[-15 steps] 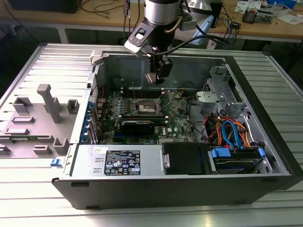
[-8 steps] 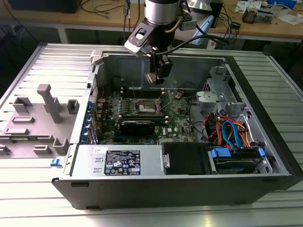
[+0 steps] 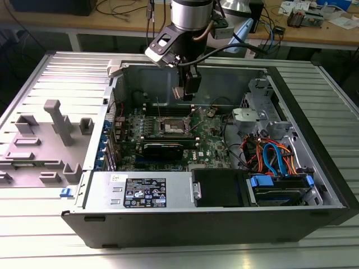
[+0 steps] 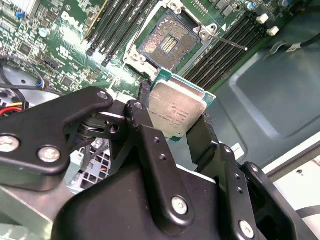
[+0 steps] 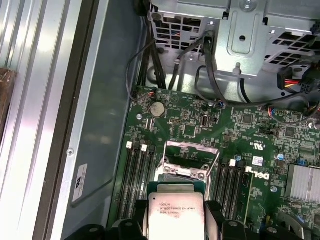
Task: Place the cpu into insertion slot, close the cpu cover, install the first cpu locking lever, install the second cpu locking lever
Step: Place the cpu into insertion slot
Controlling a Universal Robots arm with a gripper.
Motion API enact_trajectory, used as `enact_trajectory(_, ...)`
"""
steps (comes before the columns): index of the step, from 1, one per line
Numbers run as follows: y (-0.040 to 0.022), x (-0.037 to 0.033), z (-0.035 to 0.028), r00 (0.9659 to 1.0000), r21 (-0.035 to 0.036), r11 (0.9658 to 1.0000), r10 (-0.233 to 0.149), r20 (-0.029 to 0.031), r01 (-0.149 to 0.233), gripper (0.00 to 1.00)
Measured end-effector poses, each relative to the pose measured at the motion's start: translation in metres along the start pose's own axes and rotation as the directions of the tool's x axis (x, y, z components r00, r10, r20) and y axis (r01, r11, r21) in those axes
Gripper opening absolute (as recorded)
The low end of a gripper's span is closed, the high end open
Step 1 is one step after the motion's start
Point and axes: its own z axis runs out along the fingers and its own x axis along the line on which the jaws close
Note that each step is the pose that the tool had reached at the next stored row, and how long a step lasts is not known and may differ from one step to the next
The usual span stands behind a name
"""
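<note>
Fingers point(image 4: 202, 137) clamp cpu point(image 4: 177, 112) (near insertion slot point(image 4: 170, 40)).

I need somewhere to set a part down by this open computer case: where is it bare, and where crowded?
Bare: the slatted table in front of the case and at the exterior view's right; inside, the grey panel beside the memory slots. Crowded: cables by the drive bay, and the insertion slot, with the cpu held near it.
</note>
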Motion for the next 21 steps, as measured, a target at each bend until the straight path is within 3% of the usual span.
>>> enact_trajectory(14,0.0000,0.0001,0.0004,0.9999,-0.0006,0.9999,0.012,0.0005,-0.012,0.54)
enact_trajectory(21,-0.0005,-0.0016,0.0063,0.9999,-0.0006,0.9999,0.012,0.0004,-0.012,0.54)
